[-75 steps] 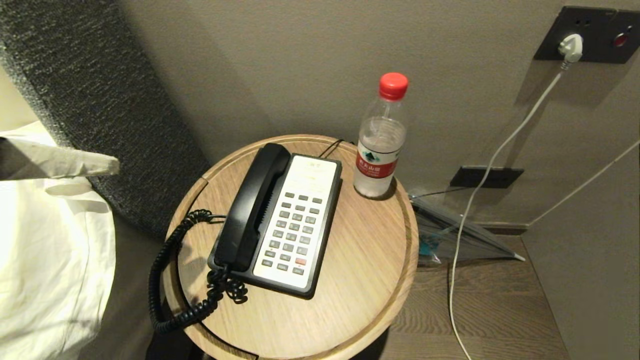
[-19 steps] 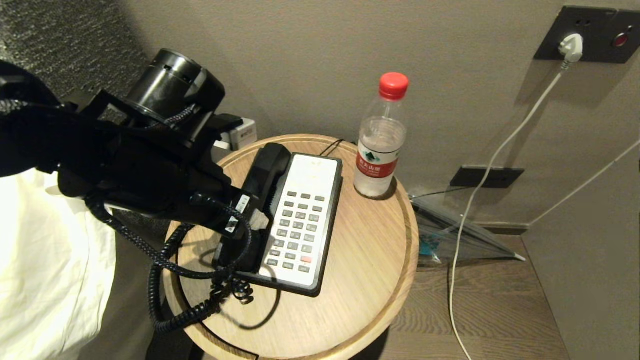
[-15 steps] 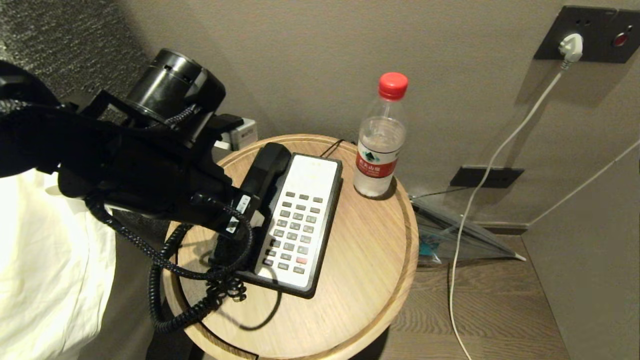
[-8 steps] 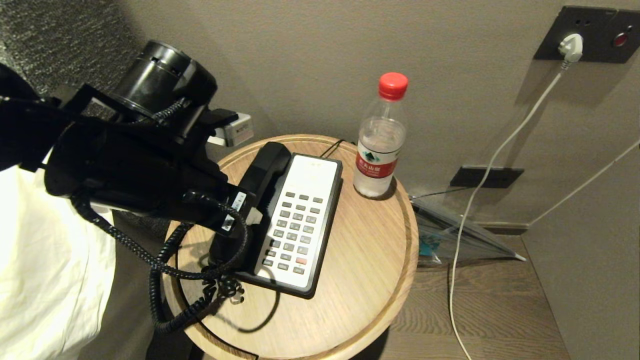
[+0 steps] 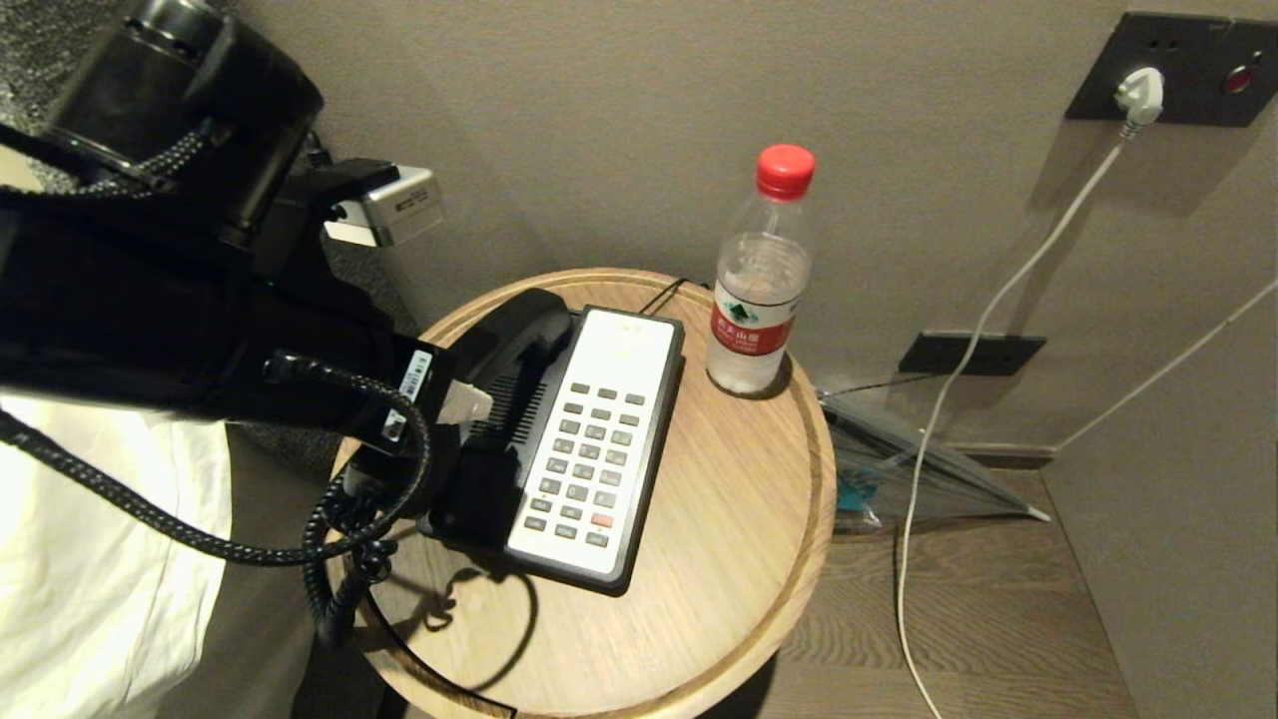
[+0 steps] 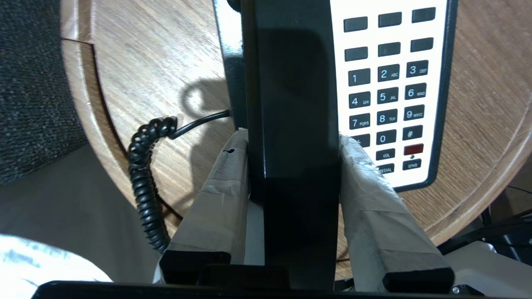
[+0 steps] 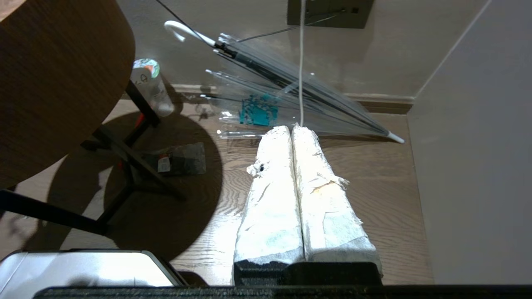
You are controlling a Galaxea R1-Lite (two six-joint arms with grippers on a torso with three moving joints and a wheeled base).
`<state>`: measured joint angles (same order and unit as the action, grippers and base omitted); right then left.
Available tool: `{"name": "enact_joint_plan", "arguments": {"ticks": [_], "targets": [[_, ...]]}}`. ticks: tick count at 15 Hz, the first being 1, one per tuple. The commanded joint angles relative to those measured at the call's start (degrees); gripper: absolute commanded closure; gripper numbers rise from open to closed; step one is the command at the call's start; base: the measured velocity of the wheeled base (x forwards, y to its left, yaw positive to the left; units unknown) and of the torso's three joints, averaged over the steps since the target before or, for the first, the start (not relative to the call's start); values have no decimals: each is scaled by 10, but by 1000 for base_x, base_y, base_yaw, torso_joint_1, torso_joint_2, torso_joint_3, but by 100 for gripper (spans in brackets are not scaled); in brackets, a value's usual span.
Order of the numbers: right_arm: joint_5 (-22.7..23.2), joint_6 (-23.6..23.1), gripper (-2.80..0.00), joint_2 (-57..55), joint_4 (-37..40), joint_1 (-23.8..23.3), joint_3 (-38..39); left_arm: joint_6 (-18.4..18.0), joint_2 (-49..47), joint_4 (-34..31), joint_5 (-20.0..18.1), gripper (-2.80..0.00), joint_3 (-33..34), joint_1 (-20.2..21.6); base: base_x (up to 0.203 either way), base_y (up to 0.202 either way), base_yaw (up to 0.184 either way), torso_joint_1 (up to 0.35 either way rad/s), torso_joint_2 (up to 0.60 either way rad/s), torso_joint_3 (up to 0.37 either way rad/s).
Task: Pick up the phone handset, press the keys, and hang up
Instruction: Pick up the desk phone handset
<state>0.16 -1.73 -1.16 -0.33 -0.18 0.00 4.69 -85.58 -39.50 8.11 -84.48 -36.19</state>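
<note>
In the head view a round table (image 5: 719,559) fills the lower middle of the frame, against the wall. A phone base (image 5: 654,469) lies on the table left of centre, with the keys (image 5: 584,469) on its right half. The phone handset (image 5: 509,345) is over the base's left side, held between the fingers of the left gripper (image 5: 469,399), whose arm fills the upper left. The cord (image 5: 339,559) hangs off the table's left edge. A bottle (image 5: 759,290) stands on the table at its far right edge, just right of the base. An umbrella (image 5: 919,469) lies on the floor right of the table. A socket (image 5: 1198,70) sits at upper right. The right gripper (image 7: 293,133) hangs above the floor, near the umbrella.
</note>
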Motion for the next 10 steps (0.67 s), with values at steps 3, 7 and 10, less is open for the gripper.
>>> {"name": "enact_joint_plan", "arguments": {"ticks": [3, 7, 10], "targets": [[0, 0, 0, -1, 0, 0, 1, 11, 63, -1, 1, 0, 6, -1, 0, 0, 0, 0, 0, 0], [0, 0, 0, 0, 0, 1, 1, 22, 113, 1, 1, 0, 25, -3, 0, 0, 0, 0, 0, 0], [0, 0, 0, -1, 0, 0, 1, 58, 145, 1, -1, 0, 36, -3, 0, 0, 0, 0, 0, 0]]}}
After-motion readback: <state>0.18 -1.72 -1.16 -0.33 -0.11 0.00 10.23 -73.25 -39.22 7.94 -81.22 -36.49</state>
